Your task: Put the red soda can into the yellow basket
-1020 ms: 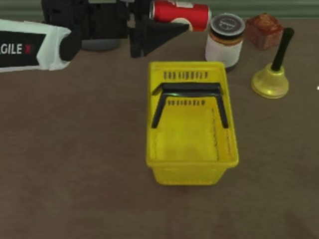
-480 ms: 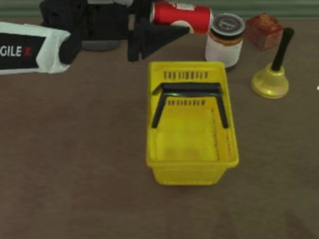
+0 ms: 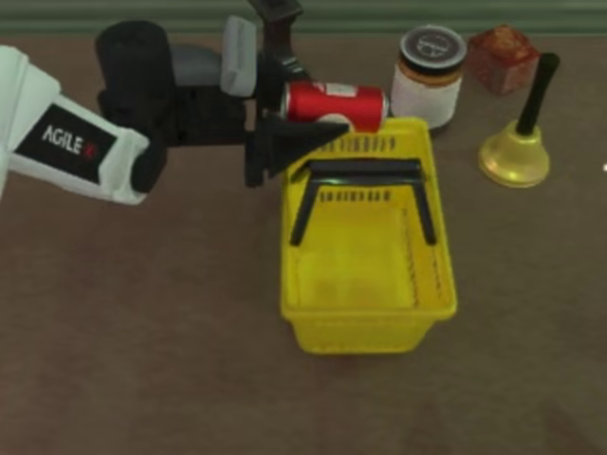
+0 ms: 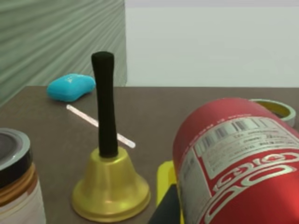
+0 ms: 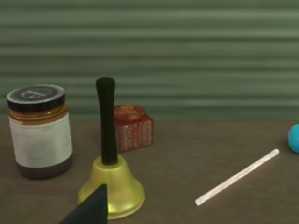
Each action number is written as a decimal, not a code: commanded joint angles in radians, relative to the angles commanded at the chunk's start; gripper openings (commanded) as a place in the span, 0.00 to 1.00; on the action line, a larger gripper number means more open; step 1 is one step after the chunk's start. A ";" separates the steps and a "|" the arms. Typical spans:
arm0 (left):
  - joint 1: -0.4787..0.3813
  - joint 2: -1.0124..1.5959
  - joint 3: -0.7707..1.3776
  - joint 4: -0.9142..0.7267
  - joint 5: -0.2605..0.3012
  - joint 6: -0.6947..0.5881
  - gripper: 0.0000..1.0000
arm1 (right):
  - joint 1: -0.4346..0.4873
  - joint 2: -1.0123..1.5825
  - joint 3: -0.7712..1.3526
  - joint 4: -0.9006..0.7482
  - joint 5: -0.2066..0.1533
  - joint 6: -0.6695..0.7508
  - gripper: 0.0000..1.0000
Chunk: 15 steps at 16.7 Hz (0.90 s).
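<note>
The red soda can [image 3: 334, 104] lies on its side in the air, over the far left rim of the yellow basket [image 3: 365, 327], silver end pointing right toward the jar. The left gripper [image 3: 305, 121] has it clamped: one dark finger runs along the can's near side and the other shows at its far side, both closed against its body. In the left wrist view the can [image 4: 238, 163] fills the foreground, barcode and white script facing up. The basket stands at the table's middle, its black handle [image 3: 360, 185] folded across the far half. Just right of the can stands a white jar with a dark lid [image 3: 429, 76]; farther right are a red-brown cube [image 3: 501, 57] and a brass handbell [image 3: 517, 142]. The right gripper [image 5: 91, 207] appears only as a dark tip in its own wrist view; I cannot tell its finger state.
</note>
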<state>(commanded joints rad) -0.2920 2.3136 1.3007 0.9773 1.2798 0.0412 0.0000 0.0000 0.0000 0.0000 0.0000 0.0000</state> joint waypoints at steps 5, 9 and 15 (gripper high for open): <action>0.001 0.013 -0.007 0.017 -0.001 0.000 0.00 | 0.000 0.000 0.000 0.000 0.000 0.000 1.00; 0.001 0.013 -0.007 0.017 -0.001 0.000 0.30 | 0.000 0.000 0.000 0.000 0.000 0.000 1.00; 0.001 0.013 -0.007 0.017 -0.001 0.000 0.75 | 0.000 0.000 0.000 0.000 0.000 0.000 1.00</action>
<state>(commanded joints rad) -0.2906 2.3265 1.2937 0.9940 1.2792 0.0410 0.0000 0.0000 0.0000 0.0000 0.0000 0.0000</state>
